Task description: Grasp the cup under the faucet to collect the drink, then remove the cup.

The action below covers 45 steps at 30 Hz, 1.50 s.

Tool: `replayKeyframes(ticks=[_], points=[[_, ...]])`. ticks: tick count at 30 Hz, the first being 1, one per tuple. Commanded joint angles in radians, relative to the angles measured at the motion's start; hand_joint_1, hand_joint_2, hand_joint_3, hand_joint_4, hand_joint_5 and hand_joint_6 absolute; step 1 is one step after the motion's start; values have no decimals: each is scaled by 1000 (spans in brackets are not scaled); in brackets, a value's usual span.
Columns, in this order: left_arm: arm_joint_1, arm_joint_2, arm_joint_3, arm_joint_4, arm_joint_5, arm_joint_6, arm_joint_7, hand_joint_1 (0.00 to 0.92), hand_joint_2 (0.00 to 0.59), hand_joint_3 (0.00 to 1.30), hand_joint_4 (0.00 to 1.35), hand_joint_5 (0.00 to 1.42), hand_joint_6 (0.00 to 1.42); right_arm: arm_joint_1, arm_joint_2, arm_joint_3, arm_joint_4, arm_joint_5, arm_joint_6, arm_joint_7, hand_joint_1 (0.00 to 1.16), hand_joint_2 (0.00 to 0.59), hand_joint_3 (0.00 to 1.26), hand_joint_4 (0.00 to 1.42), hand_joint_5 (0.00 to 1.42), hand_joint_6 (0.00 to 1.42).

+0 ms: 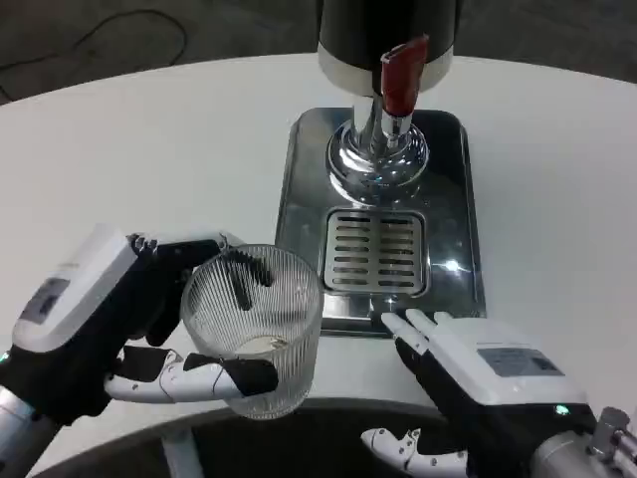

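Observation:
A clear ribbed glass cup [254, 329] is held upright at the near left of the table, with my left hand [109, 319] gripping it from the left, thumb across its near side and fingers behind it. The cup looks empty. The drink dispenser stands at the back, its red tap handle [402, 75] above a chrome spout [380, 149]. A slotted drip grate [376, 251] lies in the steel tray [458, 199] below, with nothing on it. My right hand [478, 373] hovers above the table near the tray's front right corner, fingers stretched out and holding nothing.
The white round table [149, 149] stretches out to the left and back. Its near edge curves just below both hands. The black dispenser body [388, 25] rises at the top of the picture.

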Motion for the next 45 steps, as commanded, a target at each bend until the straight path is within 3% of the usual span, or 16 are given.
replayKeyframes(ticks=[1, 8, 16, 33, 45], points=[[-72, -14, -23, 56, 26, 7, 35, 420, 226, 1061, 1166, 1334, 1424, 20, 8, -23, -33, 2, 4, 12, 329, 367, 44, 0, 0, 0], [-255, -24, -90, 241, 122, 17, 94, 420, 226, 1061, 1166, 1334, 1424, 49, 5, -75, -91, 19, -10, -10, 329, 367, 40, 0, 0, 0], [-386, -27, -166, 420, 207, 14, 180, 419, 225, 1057, 1166, 1334, 1424, 73, 1, -103, -112, 38, -32, -44, 329, 372, 36, 0, 0, 0], [-717, -110, -365, 865, 371, 45, 465, 419, 228, 1051, 1153, 1334, 1424, 102, -8, -166, -192, 90, -45, -18, 333, 381, 35, 0, 0, 0], [-827, -145, -460, 1017, 403, 77, 597, 419, 228, 1043, 1153, 1320, 1424, 137, -15, -205, -227, 110, -45, 1, 337, 383, 35, 0, 0, 0]])
